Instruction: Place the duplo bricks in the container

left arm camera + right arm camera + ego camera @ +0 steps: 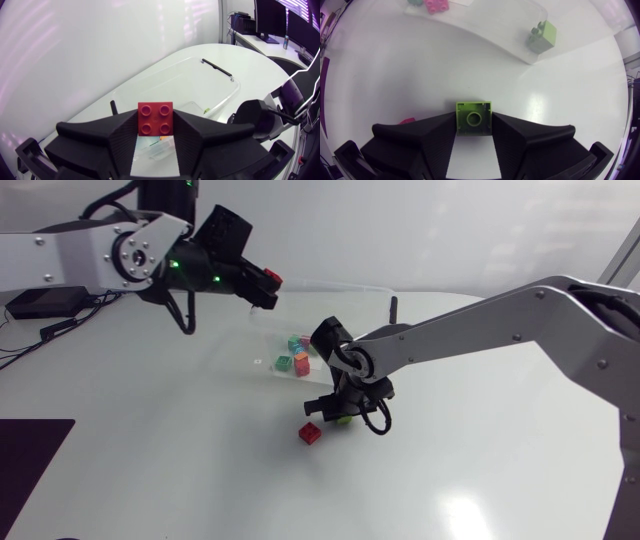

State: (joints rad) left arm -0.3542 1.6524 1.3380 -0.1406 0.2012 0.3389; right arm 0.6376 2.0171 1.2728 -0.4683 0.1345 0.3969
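Observation:
My left gripper point(262, 286) hangs high over the far left of the table, shut on a red duplo brick point(272, 278); in the left wrist view that red brick point(155, 119) sits studs-up between the fingertips, above the clear container point(220, 82). My right gripper point(337, 411) is down at the table in front of the container point(262, 358), shut on a lime green brick point(474, 118), which shows in the head view as a green edge point(345, 420). A second red brick point(311, 433) lies on the table just left of the right gripper. Several coloured bricks point(297, 355) lie in the container.
In the right wrist view the container's rim point(485, 42) runs ahead of the gripper, with a pale green brick point(542, 36) and a pink brick point(436, 5) inside. A black pad point(30, 465) lies at the table's near left edge.

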